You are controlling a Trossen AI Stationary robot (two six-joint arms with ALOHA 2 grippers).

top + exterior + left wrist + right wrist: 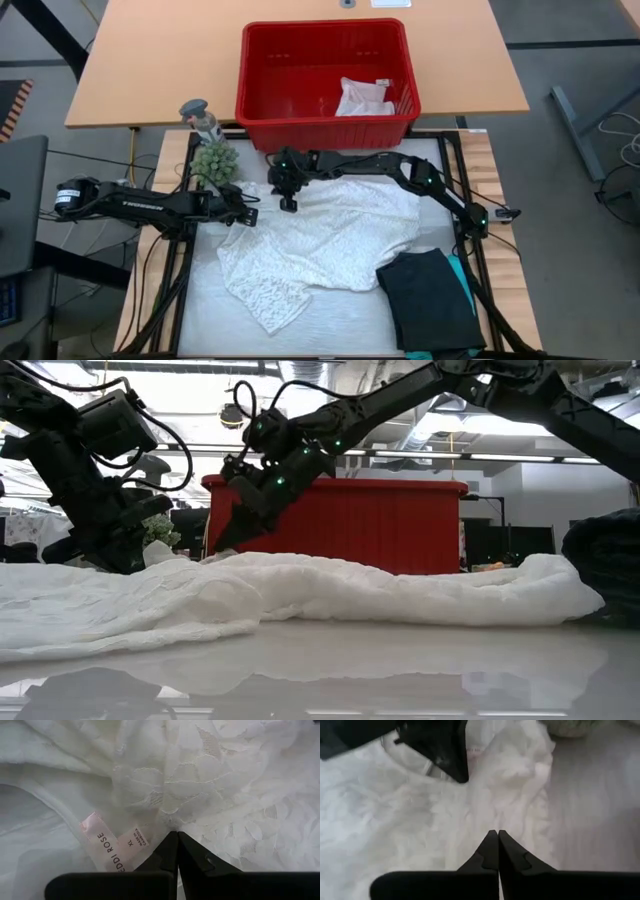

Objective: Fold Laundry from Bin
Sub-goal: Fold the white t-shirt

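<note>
A large white lacy top (325,240) lies rumpled across my worktop (340,325), just in front of the red bin (325,75). A small white cloth (365,97) sits inside the bin. Dark folded garments (430,300) lie beside the top. My left tool (243,213) and right tool (288,203) are clenched at the top's bin-side edge.

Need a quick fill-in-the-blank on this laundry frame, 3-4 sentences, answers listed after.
1. The small white cloth lies inside the red ____.
2. The white lacy top lies spread on the ____, not in the bin.
3. Both the left pincer and the right pincer have their fingers ____.
4. The folded black garment lies near the ____ arm's base.

Missing words: bin; table; shut; right
</note>
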